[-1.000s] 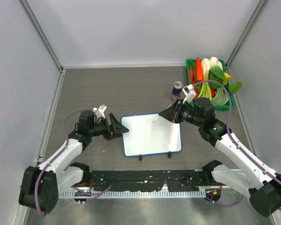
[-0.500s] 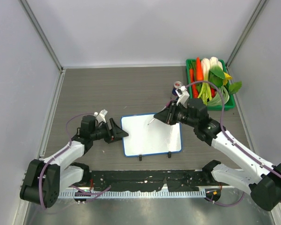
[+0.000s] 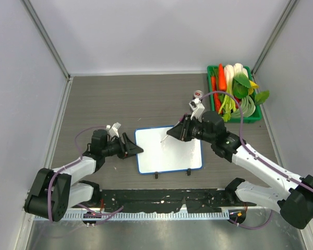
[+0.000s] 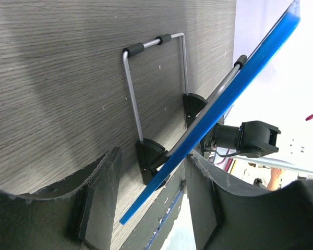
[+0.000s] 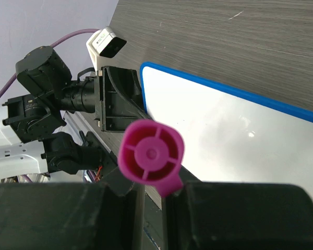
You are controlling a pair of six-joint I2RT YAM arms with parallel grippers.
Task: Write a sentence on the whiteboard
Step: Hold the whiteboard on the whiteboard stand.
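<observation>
The whiteboard (image 3: 169, 151) is propped at a tilt in the middle of the table, white with a blue rim (image 4: 240, 83) and two black clips on its near edge. No letters of the sentence show on it (image 5: 224, 125). My left gripper (image 3: 138, 150) is at the board's left edge. Its jaws stand open on either side of the blue rim (image 4: 151, 161), with gaps showing. My right gripper (image 3: 172, 133) is shut on a marker (image 3: 166, 138). The marker's magenta cap end (image 5: 151, 153) faces the wrist camera, and its tip points down over the board's upper left part.
A green basket of vegetables (image 3: 235, 94) stands at the back right, with a small can (image 3: 197, 96) to its left. A black rail (image 3: 167, 200) runs along the near table edge. The board's wire stand legs (image 4: 156, 78) show under it. Grey walls enclose the table.
My right gripper has moved left with the marker, across the board's top toward its upper left. My left gripper has shifted slightly down at the board's left edge.
</observation>
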